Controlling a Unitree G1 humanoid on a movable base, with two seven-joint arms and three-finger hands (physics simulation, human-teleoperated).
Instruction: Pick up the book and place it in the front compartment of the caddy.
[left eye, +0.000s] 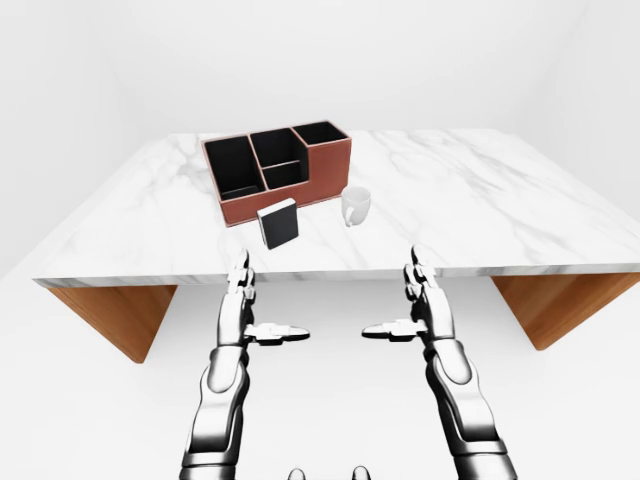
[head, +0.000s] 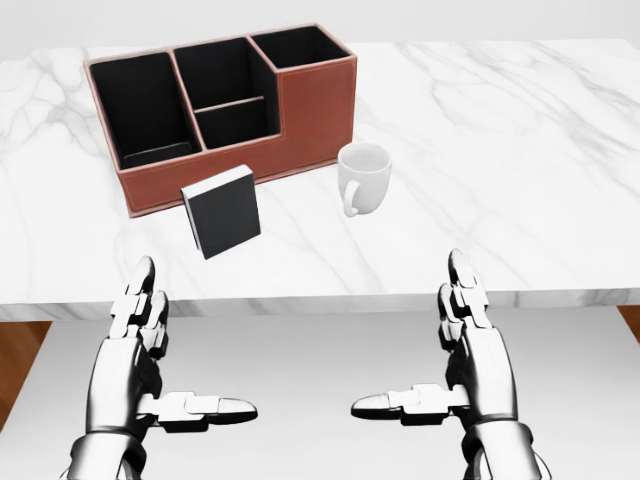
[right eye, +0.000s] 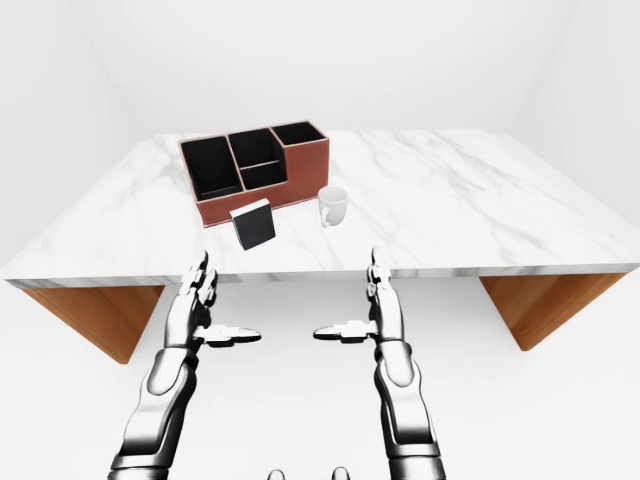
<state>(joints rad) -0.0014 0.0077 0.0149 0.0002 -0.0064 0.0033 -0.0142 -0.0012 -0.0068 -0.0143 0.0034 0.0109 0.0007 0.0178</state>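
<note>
Both eye views show wooden table legs (left eye: 118, 318).

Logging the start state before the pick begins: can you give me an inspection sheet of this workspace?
Surface: white marble table on wooden supports.
Job's things: black book standing just below the brown caddy in the head view; the caddy's compartments look empty.
Clutter: white mug, upright, right of the book.
Grippers: left hand and right hand open, short of the table edge, holding nothing.
Cables: nothing seen.
Surroundings: plain white walls and floor.
</note>
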